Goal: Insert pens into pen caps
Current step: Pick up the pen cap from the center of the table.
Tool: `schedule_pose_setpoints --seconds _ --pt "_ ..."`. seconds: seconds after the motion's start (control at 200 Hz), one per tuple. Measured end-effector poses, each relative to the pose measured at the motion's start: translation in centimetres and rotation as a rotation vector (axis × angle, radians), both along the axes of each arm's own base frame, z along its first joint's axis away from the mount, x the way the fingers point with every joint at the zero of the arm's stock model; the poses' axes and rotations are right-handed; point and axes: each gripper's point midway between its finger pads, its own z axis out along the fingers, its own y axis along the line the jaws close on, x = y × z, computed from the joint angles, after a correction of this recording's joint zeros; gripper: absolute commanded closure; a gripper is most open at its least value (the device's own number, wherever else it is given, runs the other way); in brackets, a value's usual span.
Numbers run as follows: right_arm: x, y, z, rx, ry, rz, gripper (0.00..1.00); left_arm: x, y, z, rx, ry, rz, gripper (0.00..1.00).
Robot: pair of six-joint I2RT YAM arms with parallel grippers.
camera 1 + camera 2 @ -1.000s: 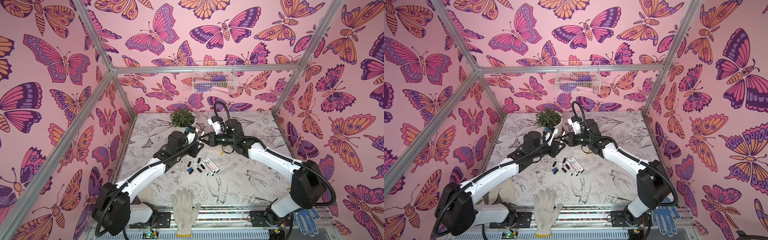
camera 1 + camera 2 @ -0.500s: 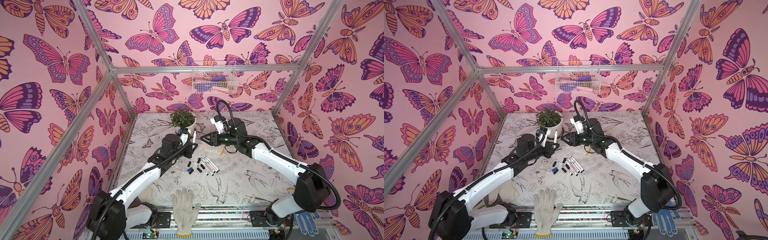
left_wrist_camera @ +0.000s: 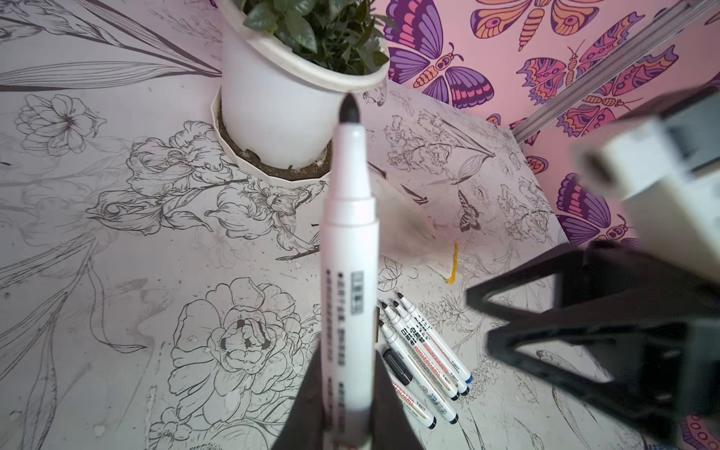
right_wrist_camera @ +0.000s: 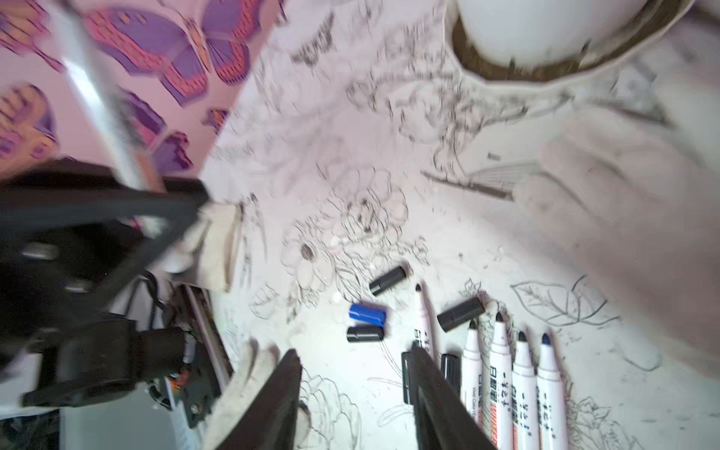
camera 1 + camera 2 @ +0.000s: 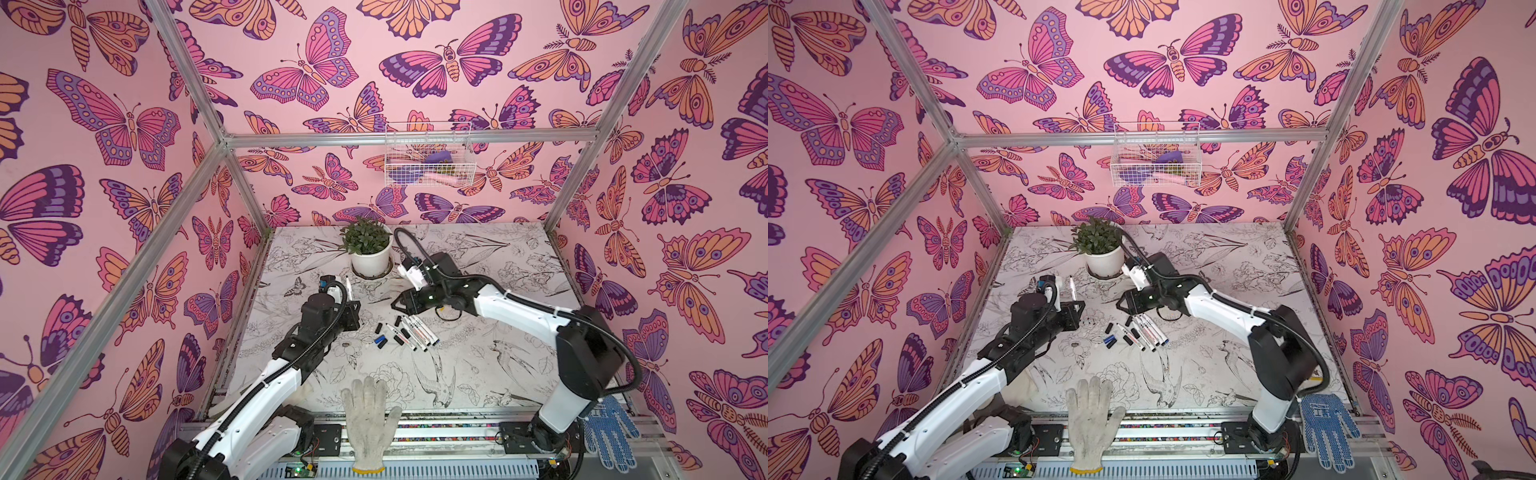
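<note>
My left gripper (image 5: 352, 306) (image 5: 1075, 308) (image 3: 348, 389) is shut on the barrel of a white pen (image 5: 348, 288) (image 5: 1072, 287) (image 3: 348, 233). The pen's bare black tip points up toward the plant. My right gripper (image 5: 396, 303) (image 5: 1121, 305) (image 4: 353, 355) is open with nothing between its fingers, hovering over the far end of the pile. Several uncapped pens (image 5: 417, 332) (image 5: 1148, 332) (image 4: 502, 374) (image 3: 420, 350) lie side by side on the table. Loose pen caps lie beside them: black caps (image 4: 389, 279) (image 4: 461, 313) (image 4: 365, 334) (image 5: 379, 328) and a blue cap (image 4: 367, 314) (image 5: 380, 340).
A potted plant (image 5: 370, 249) in a white pot stands just behind both grippers. A white glove (image 5: 370, 419) lies over the front edge, a blue one (image 5: 611, 432) at the front right. A wire basket (image 5: 428, 153) hangs on the back wall. A yellow strip (image 3: 454, 265) lies near the pens.
A second ago both grippers met near the plant. The right gripper has opened and drawn back over the pile. The left arm has pulled away to the left with the pen.
</note>
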Motion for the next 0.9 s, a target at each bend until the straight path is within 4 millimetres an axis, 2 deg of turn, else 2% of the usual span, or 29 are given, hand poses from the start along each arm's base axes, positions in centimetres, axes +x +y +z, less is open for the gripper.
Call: schedule_pose_setpoints --seconds 0.085,0.18,0.561,0.901 --pt "-1.1 0.3 -3.1 -0.105 0.052 0.037 0.54 0.0 0.2 0.1 -0.002 -0.002 0.017 1.00" --pt "-1.3 0.3 -4.5 -0.167 0.074 0.051 0.54 0.0 0.3 0.0 0.001 0.004 0.022 1.00" --pt "-0.3 0.1 -7.0 -0.279 0.124 0.040 0.56 0.1 0.3 -0.3 0.009 0.009 0.017 1.00" --pt "-0.4 -0.2 -8.9 -0.329 0.184 0.038 0.57 0.1 0.3 -0.3 0.010 0.009 0.017 1.00"
